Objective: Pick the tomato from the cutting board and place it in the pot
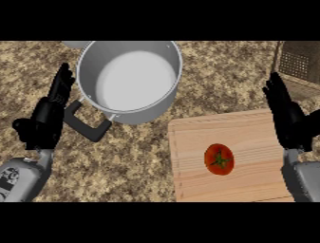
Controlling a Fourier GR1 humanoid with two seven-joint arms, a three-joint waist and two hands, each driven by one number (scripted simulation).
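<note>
A red tomato (219, 159) with a green stem lies on the light wooden cutting board (190, 142) at the lower right. A grey metal pot (129, 78) with a black handle (87, 123) stands at the upper middle, its inside bare. My right hand (291, 121) is open with fingers pointing up, over the board's right edge, to the right of the tomato and apart from it. My left hand (47, 116) is open at the left, fingers up, just left of the pot's handle.
A woven basket (304, 64) stands at the upper right corner, beyond the board. The speckled stone counter (120, 166) spreads between the pot and the board.
</note>
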